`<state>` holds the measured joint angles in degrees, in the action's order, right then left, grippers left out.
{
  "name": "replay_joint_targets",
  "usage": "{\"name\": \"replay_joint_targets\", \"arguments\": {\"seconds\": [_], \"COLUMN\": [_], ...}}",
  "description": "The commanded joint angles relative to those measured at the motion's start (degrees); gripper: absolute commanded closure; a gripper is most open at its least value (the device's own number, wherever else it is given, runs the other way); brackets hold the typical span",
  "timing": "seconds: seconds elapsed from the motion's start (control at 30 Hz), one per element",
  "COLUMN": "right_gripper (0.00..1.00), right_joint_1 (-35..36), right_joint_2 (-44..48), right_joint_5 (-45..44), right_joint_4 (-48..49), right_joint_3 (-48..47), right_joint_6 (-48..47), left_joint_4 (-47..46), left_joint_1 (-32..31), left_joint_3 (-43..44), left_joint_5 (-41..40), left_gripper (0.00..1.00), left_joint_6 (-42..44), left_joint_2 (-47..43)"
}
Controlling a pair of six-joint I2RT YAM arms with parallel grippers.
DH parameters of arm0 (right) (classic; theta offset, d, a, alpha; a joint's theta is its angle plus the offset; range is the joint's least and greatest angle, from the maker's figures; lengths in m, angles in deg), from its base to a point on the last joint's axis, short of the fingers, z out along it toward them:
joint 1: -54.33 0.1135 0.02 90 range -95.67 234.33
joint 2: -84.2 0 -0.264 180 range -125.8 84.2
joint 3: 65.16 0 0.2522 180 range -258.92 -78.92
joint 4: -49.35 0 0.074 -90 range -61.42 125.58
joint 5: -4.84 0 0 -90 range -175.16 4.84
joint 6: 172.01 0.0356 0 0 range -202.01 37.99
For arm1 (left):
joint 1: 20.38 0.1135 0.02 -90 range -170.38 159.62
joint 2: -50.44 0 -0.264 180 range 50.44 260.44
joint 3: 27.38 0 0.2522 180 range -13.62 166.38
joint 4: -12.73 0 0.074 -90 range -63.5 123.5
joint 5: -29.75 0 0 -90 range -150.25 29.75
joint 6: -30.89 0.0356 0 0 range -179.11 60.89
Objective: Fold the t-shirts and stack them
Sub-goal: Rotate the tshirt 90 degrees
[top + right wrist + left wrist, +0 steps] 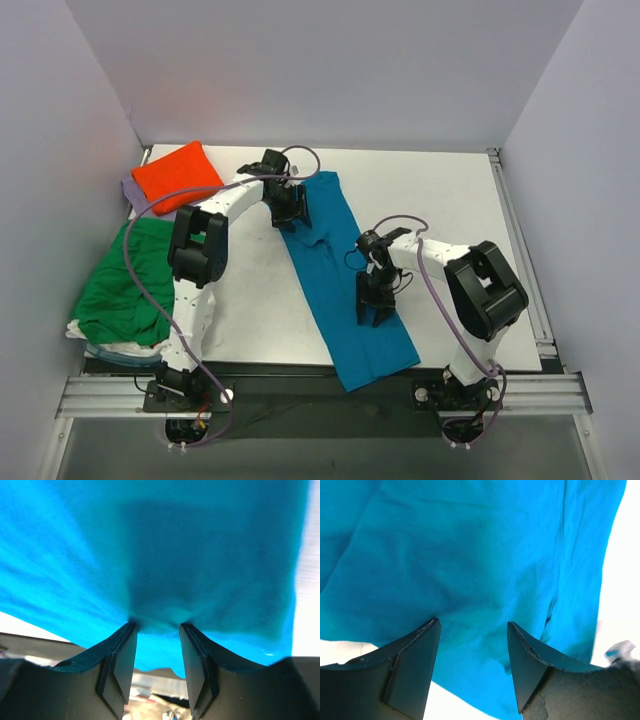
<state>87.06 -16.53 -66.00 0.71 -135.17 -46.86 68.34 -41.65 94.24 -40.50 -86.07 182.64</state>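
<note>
White table (450,200) between plain grey walls carried all your work. You had the teal-blue t-shirt (345,300) lying as one long folded strip, running slantwise from the far middle of the table to its near edge, which the end of the strip slightly overhung. Your left gripper (472,622) stood at the far end of that strip, pointing down, its jaws spread wide and released, with flat cloth showing between the fingers (415,655). Your right gripper (157,625) stood on the near half of the strip, jaws partly apart, a pucker of cloth bulging between the tips; whether it truly clamped that cloth I could not tell. Left of the strip's far end lay the orange t-shirt (178,175), folded, atop the lavender t-shirt (130,188). Left of the strip's middle the green t-shirt (130,285) lay crumpled over the white t-shirt (85,330).
</note>
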Motion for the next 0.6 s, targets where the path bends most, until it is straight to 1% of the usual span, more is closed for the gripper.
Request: {"name": "replay_joint_targets", "arguments": {"seconds": [0.0, 0.07, 0.2, 0.37, 0.57], "right_gripper": [0.6, 0.6, 0.6, 0.6, 0.59], "right_joint_1": [2.5, 3.5, 3.9, 3.7, 3.6], "right_joint_2": [-4.6, -5.7, -9.4, -12.6, -17.5], "right_joint_5": [2.8, 3.7, 4.4, 4.0, 4.6], "right_joint_4": [4.1, 4.1, 4.0, 3.3, 1.9], "right_joint_3": [-1.3, -2.8, -6.8, -12.9, -20.4], "right_joint_6": [3.2, 3.3, 4.7, 6.6, 6.6], "left_joint_4": [-0.3, 0.5, 2.7, 3.2, -1.9], "left_joint_1": [0.9, 1.1, 1.2, 1.8, 2.6], "left_joint_3": [5.7, 8.6, 17.4, 24.1, 28.3], "left_joint_5": [-1.0, -0.4, 0.0, -0.3, 1.2], "left_gripper": [0.34, 0.34, 0.34, 0.34, 0.33], "left_joint_6": [0.5, 0.5, 0.5, -1.2, -3.2], "left_joint_2": [5.1, 7.7, 11.9, 15.7, 17.6]}}
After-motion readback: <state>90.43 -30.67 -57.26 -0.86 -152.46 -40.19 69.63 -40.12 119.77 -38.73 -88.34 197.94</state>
